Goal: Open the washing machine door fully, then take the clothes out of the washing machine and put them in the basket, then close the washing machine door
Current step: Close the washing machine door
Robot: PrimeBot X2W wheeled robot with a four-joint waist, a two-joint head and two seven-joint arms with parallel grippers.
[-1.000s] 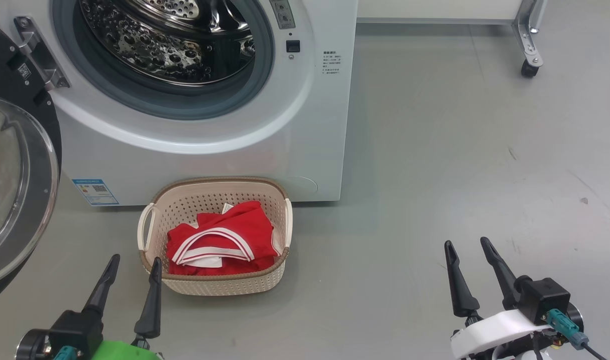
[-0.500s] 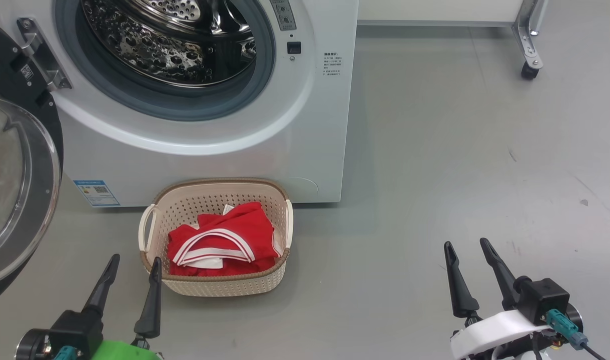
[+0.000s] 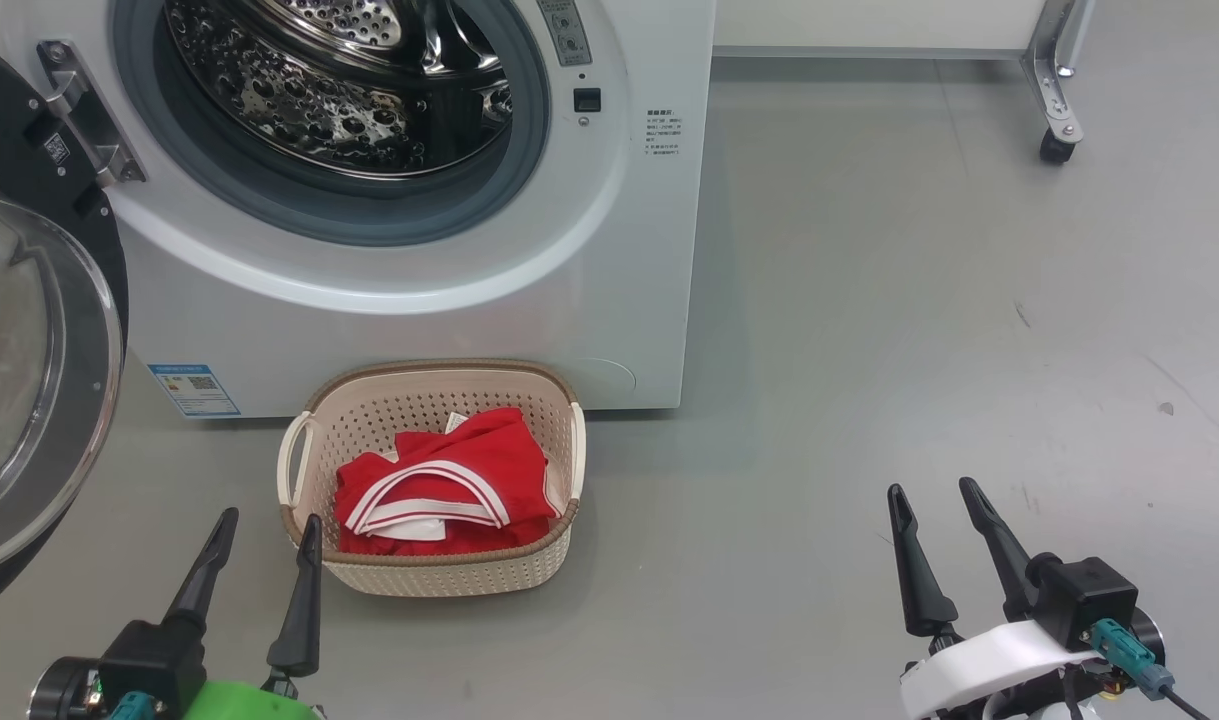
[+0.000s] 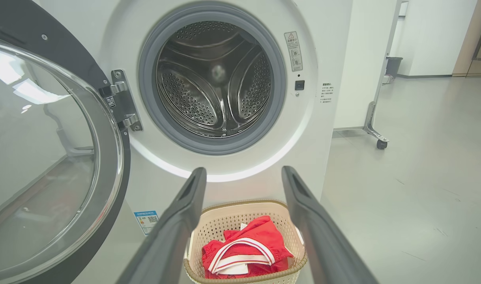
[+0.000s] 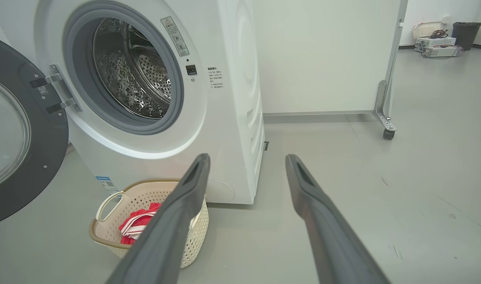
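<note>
Red fabric with white stripes, the clothes (image 3: 439, 490), lies bunched inside the small cream perforated plastic basket (image 3: 449, 578) with a brown woven-look rim. In the head view the basket stands on the grey floor (image 3: 869, 350) just in front of the big white front-loading washing machine (image 3: 419, 320). The perforated steel drum (image 3: 349, 90) looks bare where it can be seen, and the large round black-rimmed washing machine door (image 3: 29, 400) with its bulging glass bowl hangs swung out at the left. The left gripper (image 3: 272, 517) hovers near the basket's near left corner, and the right gripper (image 3: 931, 486) is well apart over bare floor. Both have their long dark fingers (image 3: 300, 600) spread wide and hold nothing. The left wrist view looks between its fingers into the drum, where no cloth shows, with the basket below and the door glass close at the left. The right wrist view takes the machine at a slant, with the door open and the basket before it. Closing the door seems to be what remains. From here I judge three risks. Slim fingers pushing on glossy rim or curved glass could skid off. A soft push, or one near the hinge, could leave the latch uncaught. The left arm also sits close to the door's swing and might be struck or block it. Whether the door's lower edge clears the basket I cannot tell.
</note>
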